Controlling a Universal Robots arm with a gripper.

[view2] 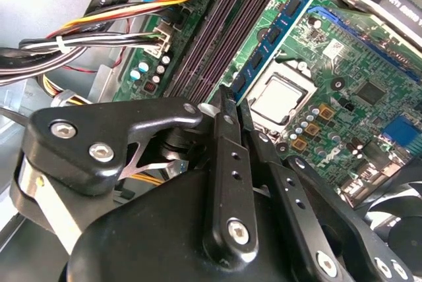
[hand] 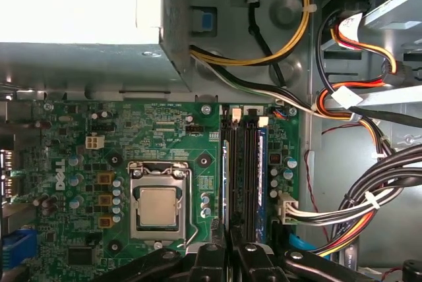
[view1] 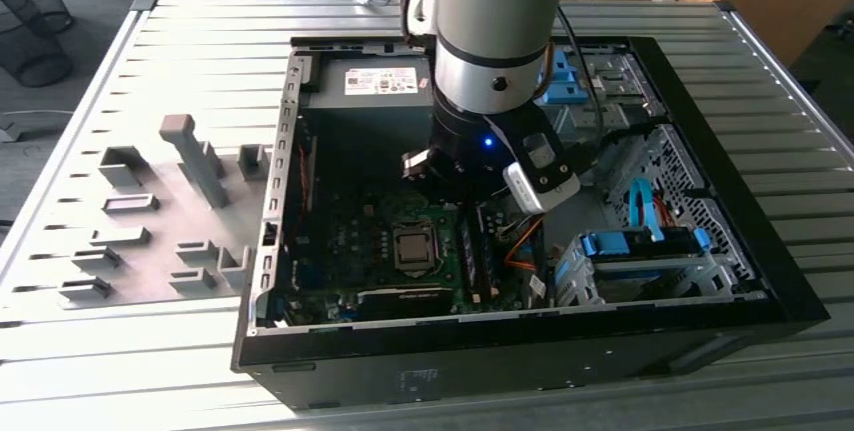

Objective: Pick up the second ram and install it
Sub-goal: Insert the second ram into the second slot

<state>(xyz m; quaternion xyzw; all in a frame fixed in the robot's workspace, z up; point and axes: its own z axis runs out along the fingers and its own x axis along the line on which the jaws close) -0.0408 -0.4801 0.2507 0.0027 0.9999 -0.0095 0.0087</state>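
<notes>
Blue-green, thin and narrow, the circuit-board stick taken here as the second ram [view2: 280, 35] is held on edge at the memory slots near the square metal processor socket [hand: 158, 206], in the black two-fingered gripper [view2: 234, 101]. The fingers [view2: 224, 137] are drawn close together with only a slit between them, and the stick is pinched there. By this evidence the pick-up appears done. Whether the stick is fully pressed home and latched cannot be told, so seating remains unconfirmed. The first wrist view looks straight down on the green motherboard [hand: 79, 130] and shows the same stick [hand: 226, 176] edge-on as a pale line, in line with the gripper [hand: 231, 255]. It also shows a bluish strip [hand: 261, 176] in the outermost slot; whether that is another stick or the slot itself cannot be told. The second wrist view looks in at a slant and alone reveals the stick's face with its small dark chips, and the dark slots [view2: 211, 38] beside it. The exterior view adds the setting: the grey robot arm [view1: 494, 41] reaching down into the open black computer case [view1: 747, 251], which lies on a slatted metal table [view1: 200, 41] beside a plate of grey holder blocks [view1: 174, 211].
</notes>
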